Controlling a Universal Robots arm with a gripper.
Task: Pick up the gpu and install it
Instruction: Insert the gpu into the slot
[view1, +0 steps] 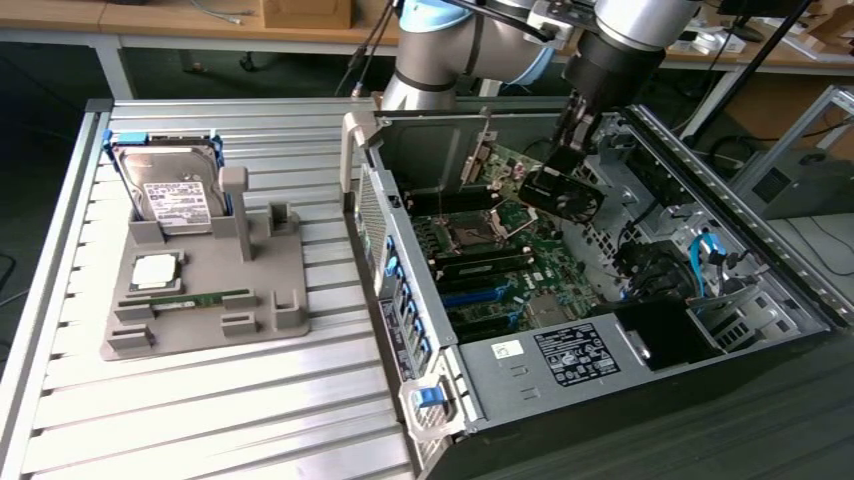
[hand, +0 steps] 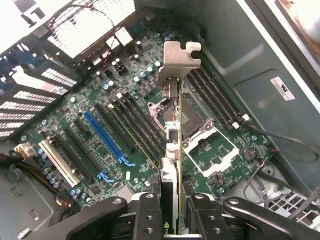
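1. The gripper (view1: 565, 162) (hand: 175, 222) is clamped on the gpu (view1: 562, 196) (hand: 173, 127). In the wrist view one black finger (hand: 148, 219) presses each flat face of the card.
2. The gpu is held raised above the motherboard (view1: 514, 275) (hand: 95, 125) and is not seated in any slot. It shows edge-on in the wrist view, with its silvery end bracket (hand: 180, 59) at the end farthest from the gripper.
3. In the wrist view the card's thin edge crosses the CPU socket (hand: 197, 120) near the middle of the motherboard.
4. A long blue expansion slot (hand: 106, 139) lies on the motherboard beside a row of black slots, apart from the card.
5. The motherboard lies flat on the floor of an open computer case (view1: 747, 250), its metal walls around it.
6. Outside the case, well off to the exterior view's left of the motherboard, a gray parts fixture (view1: 274, 315) rests on a slatted metal table (view1: 200, 420).
7. The fixture holds a hard drive (view1: 174, 190) standing on edge, a processor chip (view1: 154, 268) and a green memory stick (view1: 187, 299).
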